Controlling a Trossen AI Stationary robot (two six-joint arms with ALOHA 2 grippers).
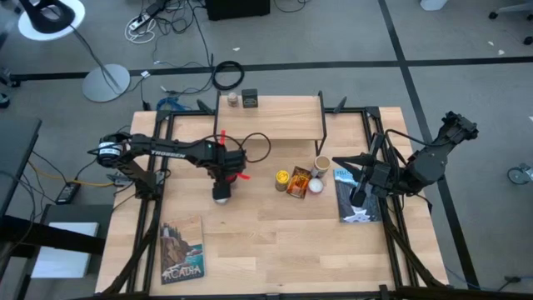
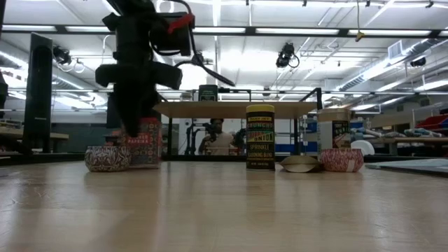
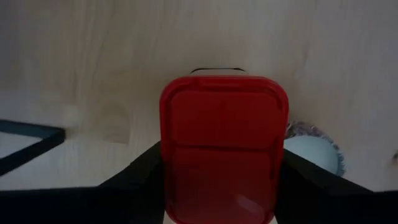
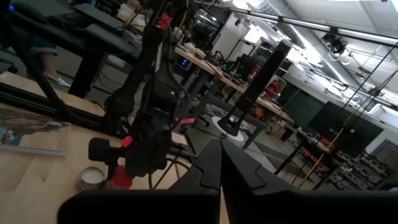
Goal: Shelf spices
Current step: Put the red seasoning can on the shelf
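Note:
My left gripper (image 1: 223,177) points down at the table's middle, shut on the red tin (image 3: 224,143), whose lower body shows under the fingers in the low view (image 2: 148,145). The black yellow-lidded jar (image 1: 283,177), the orange packet (image 1: 298,183) and the tan jar (image 1: 321,164) stand to its right on the table. The shelf (image 1: 271,118) stands at the far edge, with the dark tin (image 1: 250,100) and the small pale-capped jar (image 1: 233,99) on its plank. My right gripper (image 1: 358,197) waits shut over the right-hand book. My left gripper holds the red tin by its two opposite side walls just under the lid (image 3: 180,155), pinched between the two fingers (image 3: 140,171). The fingers come from above, pointing down. The tin stays upright; its base (image 2: 148,165) looks level with the tabletop, and whether it is lifted I cannot tell.
One white round disc (image 1: 221,197) lies just near of the left gripper, another (image 1: 316,187) beside the orange packet. A picture-covered book (image 1: 181,250) lies at the near left, another (image 1: 354,200) under the right gripper. Bare table (image 1: 275,242) spreads at near centre.

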